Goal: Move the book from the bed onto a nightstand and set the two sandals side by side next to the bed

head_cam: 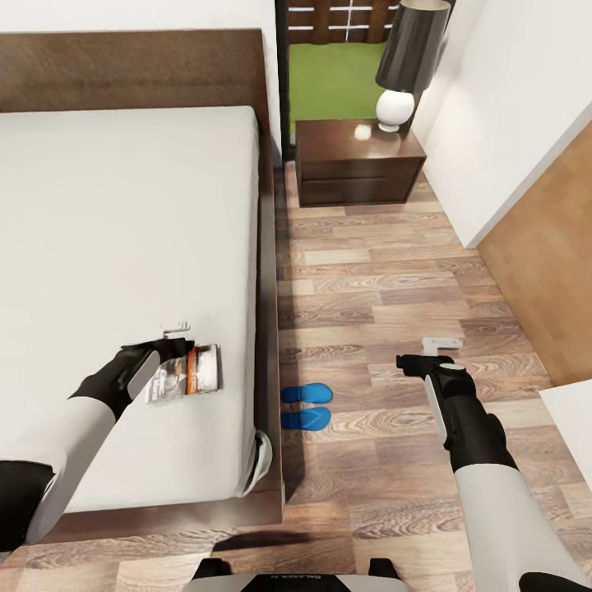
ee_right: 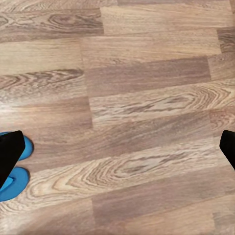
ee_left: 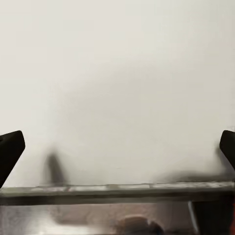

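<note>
A: Head view: the left gripper [head_cam: 175, 339] is over the book [head_cam: 187, 372], which lies on the bed [head_cam: 123, 247] near its right edge, fingers spread wide.

B: Left wrist view adds the close-up: dark fingers [ee_left: 11, 152] apart at both edges, grey mattress [ee_left: 117, 88] between, the book's edge [ee_left: 117, 190] just below.

A: The right gripper [head_cam: 432, 349] hangs over the floor [head_cam: 370, 271], fingers open and empty.

B: Its wrist camera catches the two sandals [ee_right: 17, 169] side by side on the planks; the head view places them right beside the bed frame. Nightstand [head_cam: 358, 160] far off, lamp [head_cam: 407, 62] on it
</note>
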Available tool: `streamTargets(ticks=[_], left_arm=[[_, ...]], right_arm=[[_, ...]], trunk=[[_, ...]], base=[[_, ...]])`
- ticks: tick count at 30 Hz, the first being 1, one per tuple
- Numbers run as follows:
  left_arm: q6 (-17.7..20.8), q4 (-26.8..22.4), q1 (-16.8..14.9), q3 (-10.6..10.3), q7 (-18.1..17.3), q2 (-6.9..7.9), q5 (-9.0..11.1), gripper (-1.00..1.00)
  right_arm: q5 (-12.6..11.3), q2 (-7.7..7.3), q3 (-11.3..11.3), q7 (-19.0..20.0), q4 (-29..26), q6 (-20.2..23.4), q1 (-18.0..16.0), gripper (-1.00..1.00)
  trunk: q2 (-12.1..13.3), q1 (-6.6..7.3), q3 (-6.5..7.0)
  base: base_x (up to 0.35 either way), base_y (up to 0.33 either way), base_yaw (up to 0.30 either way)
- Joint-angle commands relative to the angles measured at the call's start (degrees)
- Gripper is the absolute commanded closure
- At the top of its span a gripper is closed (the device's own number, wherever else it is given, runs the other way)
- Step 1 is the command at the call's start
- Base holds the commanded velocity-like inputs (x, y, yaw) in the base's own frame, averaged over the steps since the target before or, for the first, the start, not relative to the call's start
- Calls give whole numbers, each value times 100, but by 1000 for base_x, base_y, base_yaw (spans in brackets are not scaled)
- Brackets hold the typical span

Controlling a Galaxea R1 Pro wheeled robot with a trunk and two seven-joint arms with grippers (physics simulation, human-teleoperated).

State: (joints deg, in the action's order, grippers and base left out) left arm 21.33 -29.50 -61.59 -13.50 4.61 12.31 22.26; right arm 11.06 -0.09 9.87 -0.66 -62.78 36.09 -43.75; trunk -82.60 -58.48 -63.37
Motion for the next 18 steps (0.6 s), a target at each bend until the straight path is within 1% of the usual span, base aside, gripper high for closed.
streamTargets(ticks=[1,4,16,18], left_arm=[[22,-11,-2,-48,48,8,59,-100],[24,-11,-2,-48,48,8,59,-100],[20,-11,-2,-48,48,8,59,-100],[20,-11,-2,-48,48,8,59,-100]], right_arm=[[19,0,-3,-4,-6,30,-2,-100],[19,0,-3,-4,-6,30,-2,-100],[19,0,-3,-4,-6,30,-2,-100],[19,0,-3,-4,-6,30,-2,-100]], trunk=[[-44,-22,-22],[-164,-88,-76],[-164,-88,-76],[-164,-88,-76]], base=[[0,0,0],[0,0,0],[-1,0,0],[-115,0,0]])
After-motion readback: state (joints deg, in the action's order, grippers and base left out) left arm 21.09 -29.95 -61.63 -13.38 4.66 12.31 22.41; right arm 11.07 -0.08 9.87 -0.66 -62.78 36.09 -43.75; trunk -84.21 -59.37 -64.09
